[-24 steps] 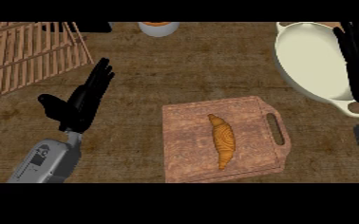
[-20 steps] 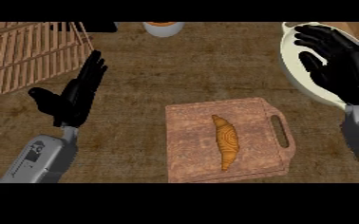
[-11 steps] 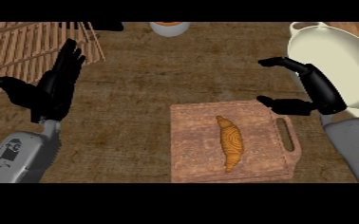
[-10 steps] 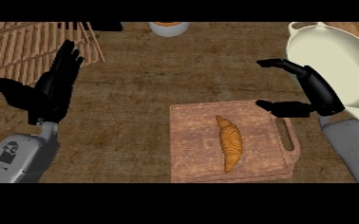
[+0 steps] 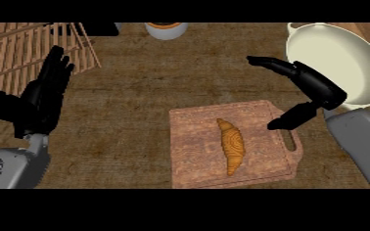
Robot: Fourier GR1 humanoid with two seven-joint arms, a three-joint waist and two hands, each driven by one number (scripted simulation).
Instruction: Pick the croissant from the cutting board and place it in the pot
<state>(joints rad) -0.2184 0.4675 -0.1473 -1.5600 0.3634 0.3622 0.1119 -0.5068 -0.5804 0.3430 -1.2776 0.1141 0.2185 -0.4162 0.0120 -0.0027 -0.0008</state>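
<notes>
On the brown wooden counter (image 5: 137, 93), a slatted wooden rack (image 5: 36, 49) sits at the upper left, a small cup (image 5: 166, 29) is cut off by the top edge, and the cream pot (image 5: 329, 58) sits at the upper right. Nothing covers the croissant (image 5: 232, 146), which lies crosswise on the cutting board (image 5: 195, 151). Just above the board's handle end, the right hand (image 5: 311, 85) is spread open and empty, while the left hand (image 5: 42, 100) rests open with fingers up by the rack.

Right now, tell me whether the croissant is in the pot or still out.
Out. The croissant lies on the cutting board; the pot shows only pale interior.
</notes>
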